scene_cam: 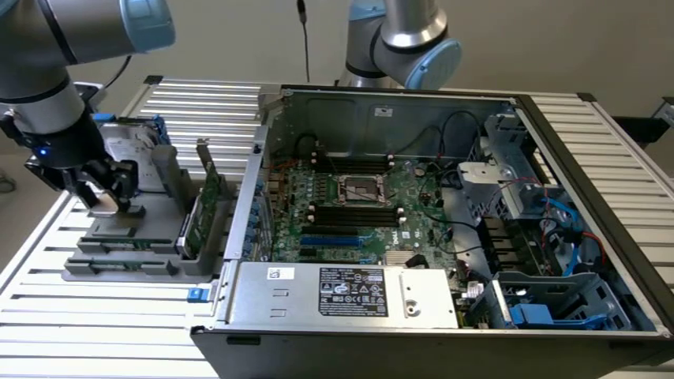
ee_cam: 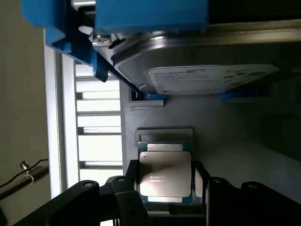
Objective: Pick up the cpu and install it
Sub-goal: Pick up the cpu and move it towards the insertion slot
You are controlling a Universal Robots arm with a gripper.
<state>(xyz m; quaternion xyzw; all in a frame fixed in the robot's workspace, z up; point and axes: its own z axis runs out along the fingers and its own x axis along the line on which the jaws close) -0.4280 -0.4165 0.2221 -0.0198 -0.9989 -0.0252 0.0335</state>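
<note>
The cpu [ee_cam: 165, 172], a small flat square chip with a shiny silver top and a pale rim, is held between my gripper's fingers, just above the grey parts holder [ee_cam: 225, 136]. My gripper [ee_cam: 168, 182] is low and closed on it, one dark finger [ee_cam: 123, 184] on each side of the chip against its edges. In the exterior view the gripper [scene_cam: 110, 201] hangs over the grey holder [scene_cam: 126, 245] at the exterior view's left, with the chip visible between its fingers. The dark square socket [scene_cam: 358, 189] with its metal frame sits in the middle of the motherboard inside the open computer case.
A silver hard drive [ee_cam: 207, 70] with a white label and blue handles [ee_cam: 141, 19] stands just beyond the cpu on the holder. Upright cards [scene_cam: 207, 201] stand between the holder and the case wall [scene_cam: 245, 205]. A second arm [scene_cam: 406, 39] rises behind the case.
</note>
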